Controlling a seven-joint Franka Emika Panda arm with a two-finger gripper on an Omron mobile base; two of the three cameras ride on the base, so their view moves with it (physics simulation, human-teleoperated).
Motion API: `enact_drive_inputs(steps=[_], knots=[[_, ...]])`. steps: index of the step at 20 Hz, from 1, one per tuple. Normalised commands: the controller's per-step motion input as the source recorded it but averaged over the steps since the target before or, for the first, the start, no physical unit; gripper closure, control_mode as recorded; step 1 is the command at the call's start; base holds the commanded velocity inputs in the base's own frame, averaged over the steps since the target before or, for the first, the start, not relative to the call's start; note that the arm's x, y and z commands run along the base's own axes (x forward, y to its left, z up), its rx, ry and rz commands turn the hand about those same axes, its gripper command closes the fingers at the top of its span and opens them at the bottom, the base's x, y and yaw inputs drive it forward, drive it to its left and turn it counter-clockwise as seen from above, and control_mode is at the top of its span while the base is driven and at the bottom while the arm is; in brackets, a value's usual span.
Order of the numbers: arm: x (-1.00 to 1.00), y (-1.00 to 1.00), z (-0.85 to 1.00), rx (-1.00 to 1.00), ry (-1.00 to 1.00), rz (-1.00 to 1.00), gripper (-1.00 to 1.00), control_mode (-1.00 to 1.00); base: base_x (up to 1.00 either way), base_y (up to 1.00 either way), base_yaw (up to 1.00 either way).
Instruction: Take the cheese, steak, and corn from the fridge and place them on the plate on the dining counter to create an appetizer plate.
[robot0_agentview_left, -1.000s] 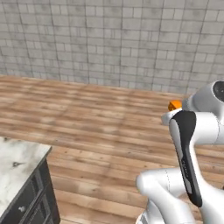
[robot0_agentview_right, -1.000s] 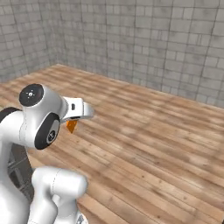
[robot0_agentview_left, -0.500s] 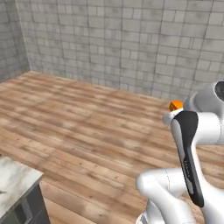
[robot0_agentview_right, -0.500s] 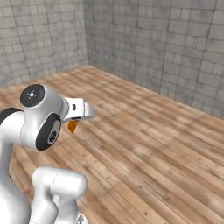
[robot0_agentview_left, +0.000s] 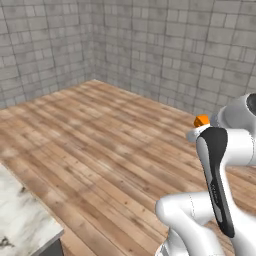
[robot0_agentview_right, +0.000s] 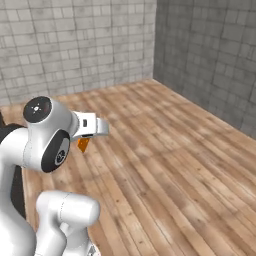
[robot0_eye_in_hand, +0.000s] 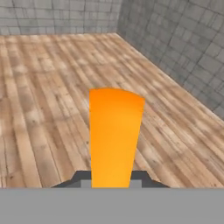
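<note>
Pincer (robot0_eye_in_hand: 114, 177) clamped tight on cheese (robot0_eye_in_hand: 114, 135): smooth orange wedge, rounded top edge, standing up between dark finger tips. Cheese also shows as small orange tip under white hand (robot0_agentview_right: 83, 144) and orange nub beside arm's upper joint (robot0_agentview_left: 201, 120).

Beyond cheese: floor (robot0_eye_in_hand: 39, 100) of long wood planks, brown, streaked. Past floor: grey block-tile walls (robot0_agentview_right: 75, 45) meeting at corner.

Marble surface (robot0_agentview_left: 20, 220), white with grey veins, low and left of arm.

Versus earlier: whole scene shifted, base turned; room corner now visible; cheese held as before.
</note>
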Motion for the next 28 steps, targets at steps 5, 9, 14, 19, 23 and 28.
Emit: enact_drive_inputs(steps=[5,9,14,19,23,28], knots=[[0.0,0.0,0.0,0.0,0.0,0.0,1.0,1.0,1.0,-0.04,0.53],[0.0,0.0,0.0,0.0,0.0,0.0,1.0,1.0,1.0,-0.06,0.54],[0.0,0.0,0.0,0.0,0.0,0.0,1.0,1.0,1.0,-0.33,0.5],[0.0,0.0,0.0,0.0,0.0,0.0,1.0,1.0,1.0,-0.69,0.41],[0.0,0.0,0.0,0.0,0.0,0.0,1.0,1.0,1.0,-0.69,0.41],[0.0,0.0,0.0,0.0,0.0,0.0,1.0,1.0,1.0,-0.47,0.48]])
